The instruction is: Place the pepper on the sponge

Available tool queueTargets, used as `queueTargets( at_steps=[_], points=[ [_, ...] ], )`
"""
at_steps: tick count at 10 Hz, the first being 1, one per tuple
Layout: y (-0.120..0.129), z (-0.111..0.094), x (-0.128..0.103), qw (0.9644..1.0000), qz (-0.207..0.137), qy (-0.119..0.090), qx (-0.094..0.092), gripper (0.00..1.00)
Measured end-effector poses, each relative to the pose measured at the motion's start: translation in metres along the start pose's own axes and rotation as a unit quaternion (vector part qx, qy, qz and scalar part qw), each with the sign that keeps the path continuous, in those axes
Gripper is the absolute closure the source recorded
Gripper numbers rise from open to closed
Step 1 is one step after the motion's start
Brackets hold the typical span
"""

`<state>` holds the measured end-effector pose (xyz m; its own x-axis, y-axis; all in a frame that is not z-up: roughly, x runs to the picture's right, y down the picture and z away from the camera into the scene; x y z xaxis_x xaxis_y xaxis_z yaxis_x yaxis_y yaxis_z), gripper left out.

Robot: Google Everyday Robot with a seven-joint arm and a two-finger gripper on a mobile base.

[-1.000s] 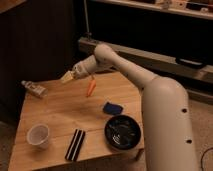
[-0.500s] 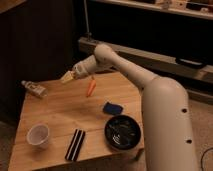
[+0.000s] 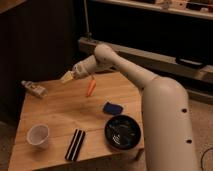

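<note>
- While the robot's pale-tipped gripper [image 3: 67, 78] hangs above the far part of the light wooden table [image 3: 60, 112], the small slim orange pepper [image 3: 90, 88] lies on the tabletop just to its right, under the white arm's wrist [image 3: 86, 67].
- Whether the gripper is open or closed cannot be told; it carries nothing that shows.
- The small dark blue rounded sponge [image 3: 113, 108] sits nearer the front of the table, apart from the pepper, with bare wood between them.
- A small pale bottle or tube [image 3: 34, 88] lies on its side at the far left corner; any label on it is too small to read.
- A white paper cup [image 3: 38, 135] stands upright near the front left, showing only its pale inside.
- A round black bowl [image 3: 122, 132] stands just in front of the sponge; glints show inside it, but what they are cannot be told.
- A black-and-white striped flat bar [image 3: 76, 145] lies between cup and bowl.
</note>
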<state>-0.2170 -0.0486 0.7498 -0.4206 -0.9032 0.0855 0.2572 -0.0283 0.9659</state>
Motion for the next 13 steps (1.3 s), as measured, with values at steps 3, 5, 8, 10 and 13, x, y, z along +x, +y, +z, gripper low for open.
queueTargets(
  at_steps=[3, 5, 8, 10, 13],
  points=[
    [-0.001, -0.004, 0.000, 0.9998, -0.011, 0.009, -0.013, 0.95],
    [-0.004, -0.028, -0.004, 0.9943, -0.058, 0.068, -0.058, 0.95],
    [-0.005, -0.057, -0.014, 0.9821, -0.095, 0.129, -0.098, 0.95],
    [-0.005, -0.056, -0.013, 0.9823, -0.095, 0.125, -0.102, 0.95],
    [0.014, -0.076, 0.000, 0.9805, -0.074, 0.105, -0.149, 0.95]
  ],
)
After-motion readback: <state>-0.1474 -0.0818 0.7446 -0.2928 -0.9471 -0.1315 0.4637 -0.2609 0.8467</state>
